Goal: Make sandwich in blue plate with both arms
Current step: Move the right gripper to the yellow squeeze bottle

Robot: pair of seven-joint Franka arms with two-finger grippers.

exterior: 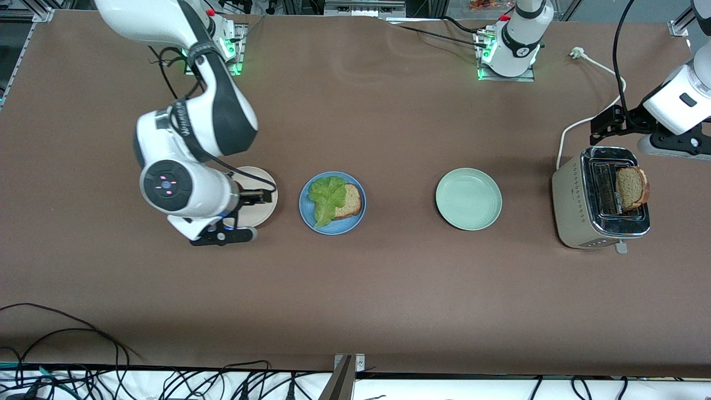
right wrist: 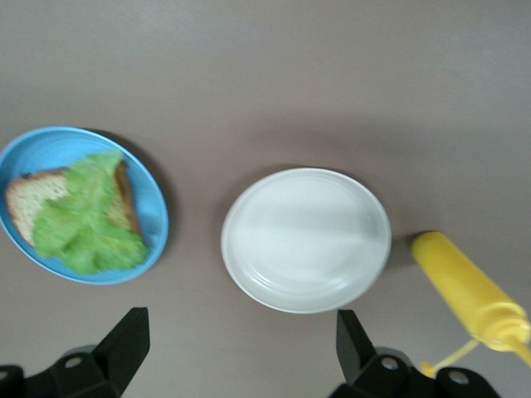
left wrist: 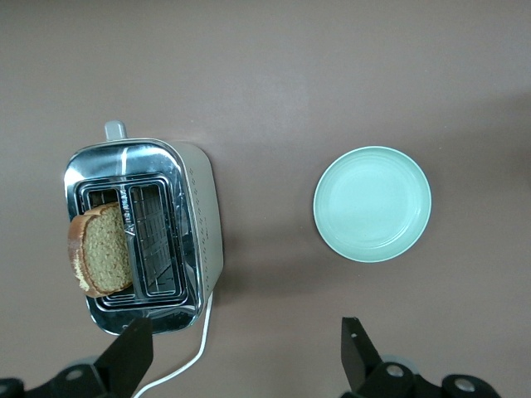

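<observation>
The blue plate (exterior: 350,222) sits mid-table with one toast slice (exterior: 351,201) on it and a green lettuce leaf (exterior: 326,199) lying over that slice. The right wrist view shows the same plate (right wrist: 50,141), toast (right wrist: 29,199) and lettuce (right wrist: 87,215). A second toast slice (exterior: 632,188) stands up out of a slot of the silver toaster (exterior: 572,211), and also shows in the left wrist view (left wrist: 104,249). My right gripper (exterior: 265,195) hangs open and empty over the cream plate (exterior: 261,214). My left gripper (exterior: 602,123) is open and empty, over the table beside the toaster (left wrist: 199,224).
An empty mint-green plate (exterior: 468,199) lies between the blue plate and the toaster. A yellow squeeze bottle (right wrist: 465,290) lies beside the cream plate (right wrist: 305,239); the right arm hides it in the front view. The toaster's white cord (exterior: 583,119) runs toward the left arm's base.
</observation>
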